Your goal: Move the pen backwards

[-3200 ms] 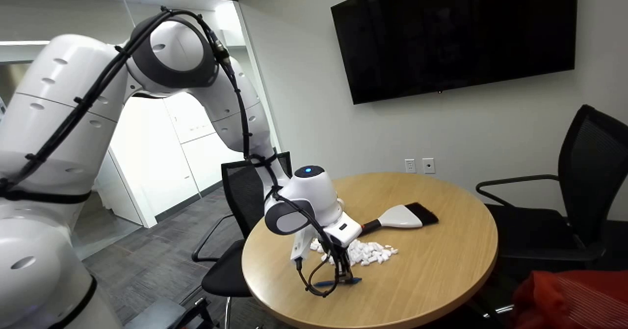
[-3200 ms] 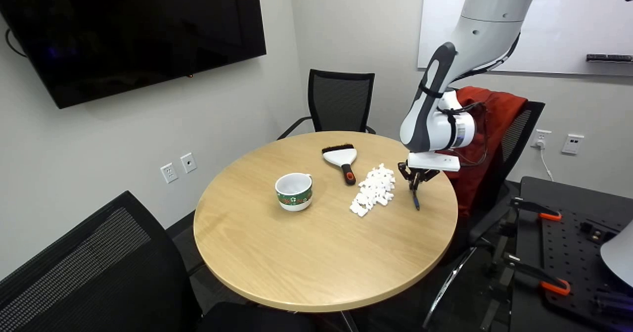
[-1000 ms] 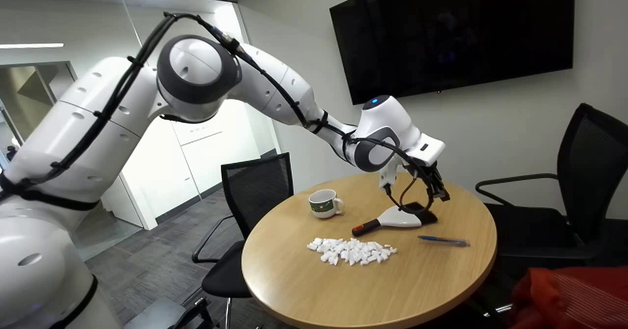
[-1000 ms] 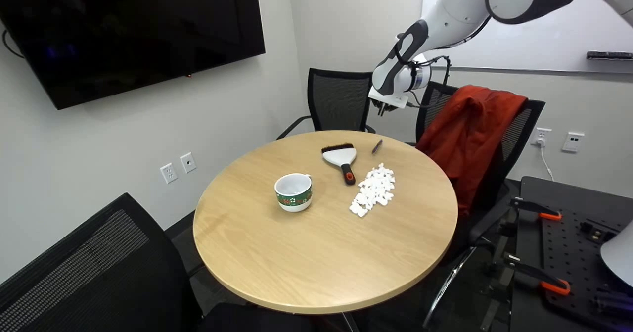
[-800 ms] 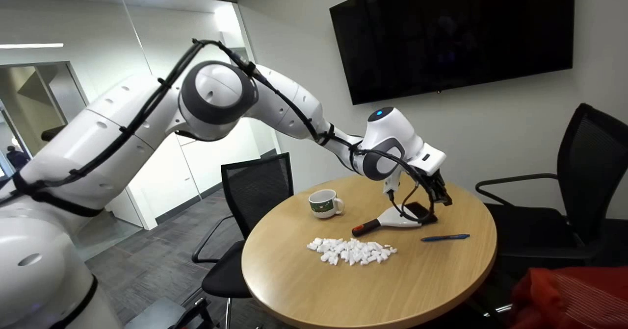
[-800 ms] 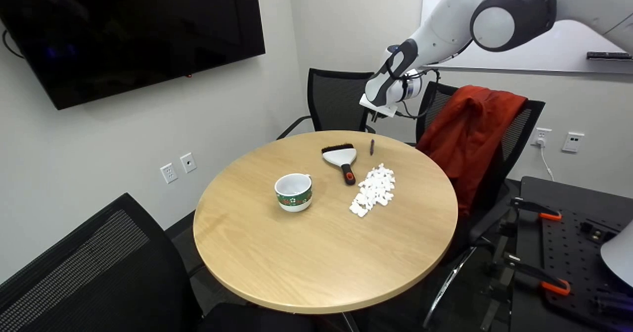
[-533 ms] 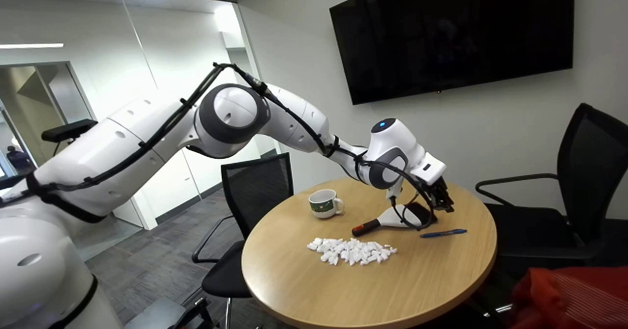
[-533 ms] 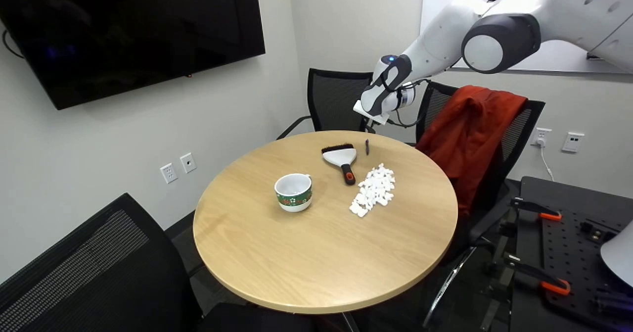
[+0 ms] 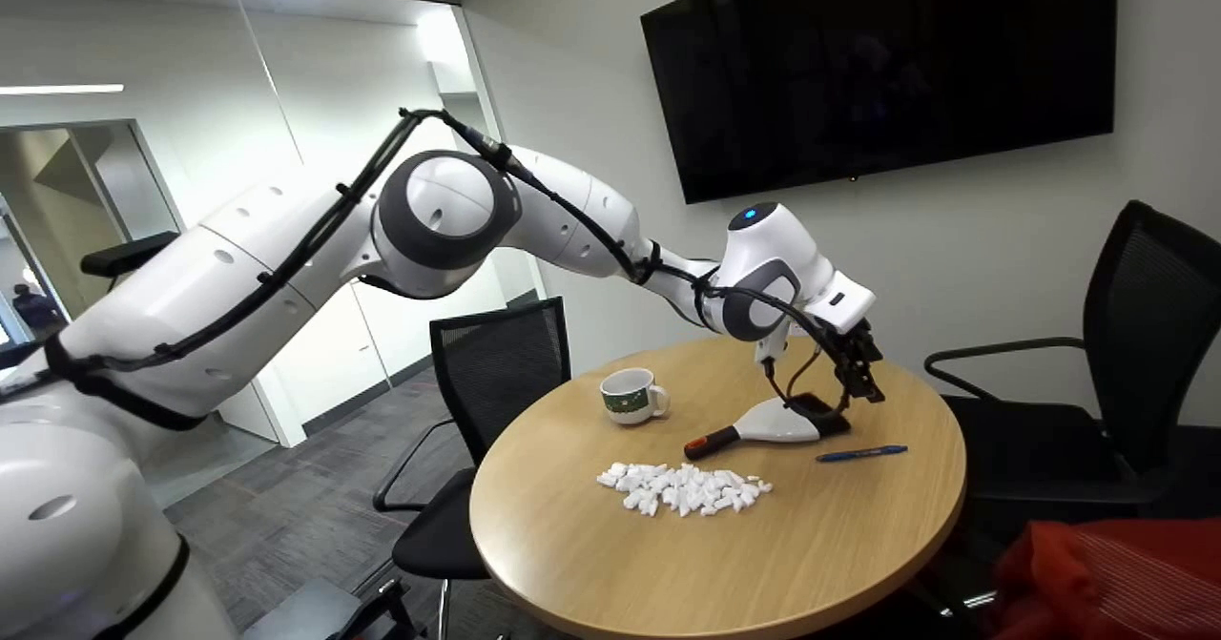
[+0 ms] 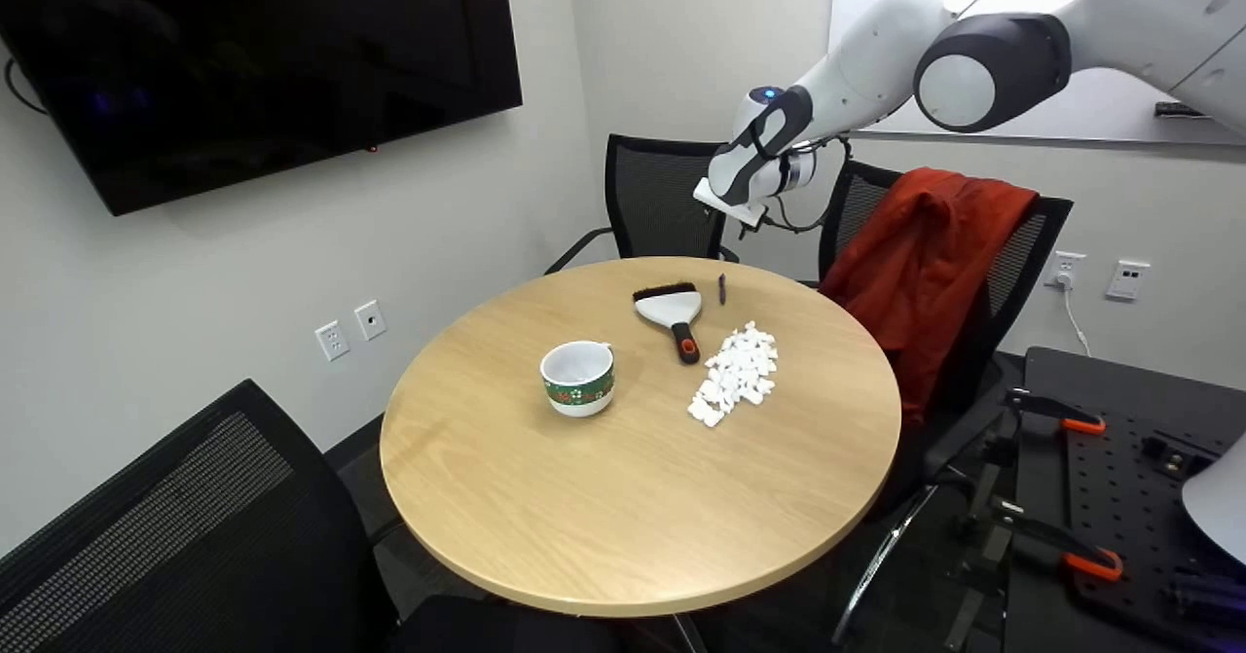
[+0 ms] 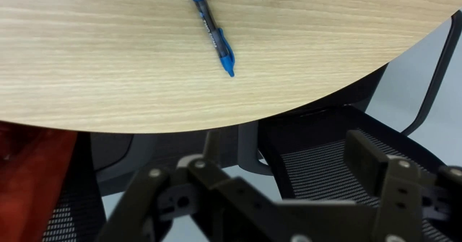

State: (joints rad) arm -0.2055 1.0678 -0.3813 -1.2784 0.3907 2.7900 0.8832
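The pen, slim and blue with a dark see-through middle, lies flat on the round table. It shows in both exterior views, as the pen (image 9: 861, 453) and the pen (image 10: 722, 289), and the pen (image 11: 209, 25) fills the upper middle of the wrist view, its upper end cut off. My gripper (image 11: 288, 152) stands open, its fingers wide apart and nothing between them. In an exterior view the gripper (image 9: 863, 382) hangs in the air above the tabletop, apart from the pen. The wrist view shows its fingers against the chair past the table's edge.
A brush (image 9: 775, 423) with a white head lies beside the pen. Small white scraps (image 9: 687, 489) are heaped nearby, and a mug (image 9: 628, 400) stands farther off. Chairs surround the table (image 10: 545, 497), one draped with a red jacket (image 10: 934, 264).
The pen has gone from beside the scraps to beside the brush's bristles, where it rolled slightly before lying still. My gripper has opened, and it has risen a little over the last half second.
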